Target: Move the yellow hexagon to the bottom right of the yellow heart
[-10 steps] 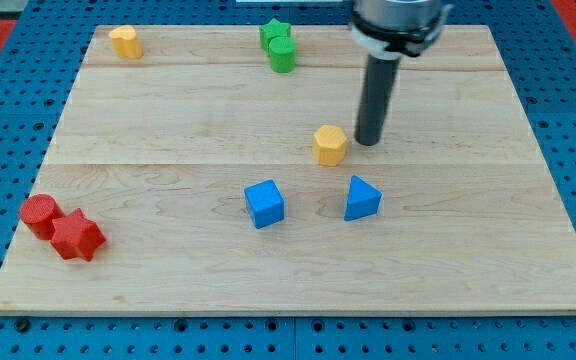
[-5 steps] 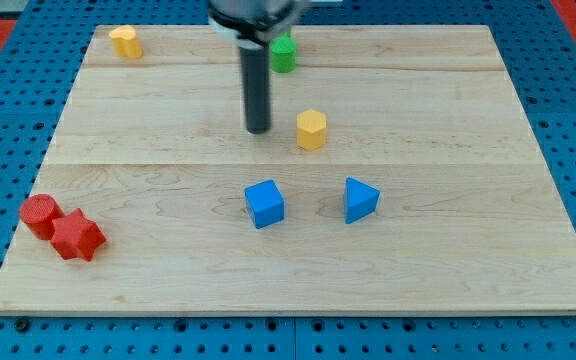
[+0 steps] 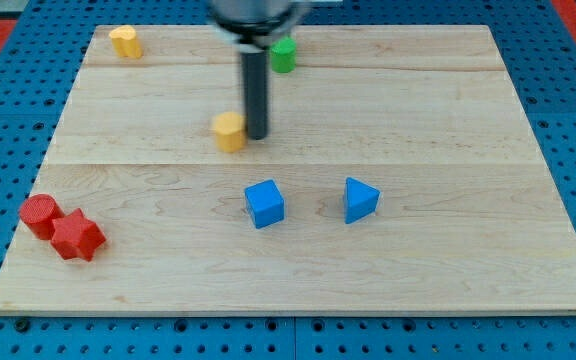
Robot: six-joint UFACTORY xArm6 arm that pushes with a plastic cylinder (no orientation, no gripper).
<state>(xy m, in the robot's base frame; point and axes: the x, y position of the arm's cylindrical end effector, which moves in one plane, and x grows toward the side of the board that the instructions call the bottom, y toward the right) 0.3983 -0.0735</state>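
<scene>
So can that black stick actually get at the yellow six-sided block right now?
Probably yes: my tip sits right against the yellow hexagon, on its right side in the view, with nothing between them.

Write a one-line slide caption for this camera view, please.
My tip touches the yellow hexagon's right side, pushing toward the yellow heart.

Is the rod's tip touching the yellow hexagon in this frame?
Touching, as far as the camera view shows: my tip sits flush against the right side of the yellow hexagon, with no board visible between them.
</scene>
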